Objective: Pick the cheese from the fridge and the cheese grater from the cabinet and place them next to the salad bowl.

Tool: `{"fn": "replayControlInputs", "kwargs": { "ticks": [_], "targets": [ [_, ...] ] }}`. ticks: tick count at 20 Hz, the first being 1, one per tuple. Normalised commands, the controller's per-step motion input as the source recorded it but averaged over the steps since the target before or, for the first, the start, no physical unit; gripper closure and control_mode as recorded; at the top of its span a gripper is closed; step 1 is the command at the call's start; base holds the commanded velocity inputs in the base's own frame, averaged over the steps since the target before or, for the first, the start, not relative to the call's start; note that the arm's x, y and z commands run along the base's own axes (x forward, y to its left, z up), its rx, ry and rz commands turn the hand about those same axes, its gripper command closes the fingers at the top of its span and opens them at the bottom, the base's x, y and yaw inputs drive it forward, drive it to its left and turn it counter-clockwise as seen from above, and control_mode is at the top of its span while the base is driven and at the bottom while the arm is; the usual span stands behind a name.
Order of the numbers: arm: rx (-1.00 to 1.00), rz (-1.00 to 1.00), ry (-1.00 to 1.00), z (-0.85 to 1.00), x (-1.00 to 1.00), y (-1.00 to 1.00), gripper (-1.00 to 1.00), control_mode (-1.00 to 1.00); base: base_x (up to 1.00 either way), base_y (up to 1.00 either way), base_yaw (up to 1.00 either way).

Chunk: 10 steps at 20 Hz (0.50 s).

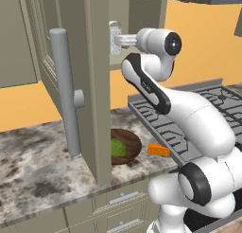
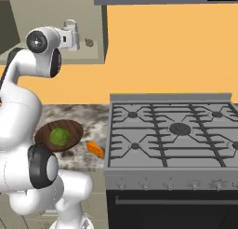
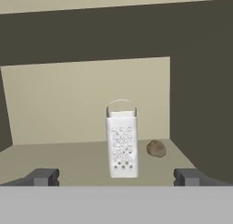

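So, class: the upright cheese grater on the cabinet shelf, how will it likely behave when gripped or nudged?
The cheese grater stands tall on a narrow base, so a nudge near its top would probably tip it. It looks rigid, so it should not flex. Its smooth, perforated faces may be somewhat slippery.

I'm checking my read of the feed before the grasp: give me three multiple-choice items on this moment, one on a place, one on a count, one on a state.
1. Where does the cheese lie?
A. in the salad bowl
B. on the counter between the salad bowl and the stove
C. on a burner

2. How many things stand on the cabinet shelf?
A. one
B. two
C. four

3. How is the tool?
A. open, ahead of the cheese grater
B. shut on the cheese grater
C. shut, empty

Key: B, both base views show it there; B, the cheese grater and a brown lump; A, the hand view shows its tips spread apart.
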Motion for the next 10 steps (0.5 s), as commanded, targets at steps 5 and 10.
{"fn": "replayControlInputs", "kwargs": {
  "ticks": [5, 10],
  "targets": [
    [0.0, 0.0, 0.0, -0.01, 0.39, 0.0, -1.0, -1.0, 0.0, 0.0, 0.0],
    [0.0, 0.0, 0.0, -0.04, 0.38, 0.0, -1.0, -1.0, 0.0, 0.0, 0.0]
  ]
}}
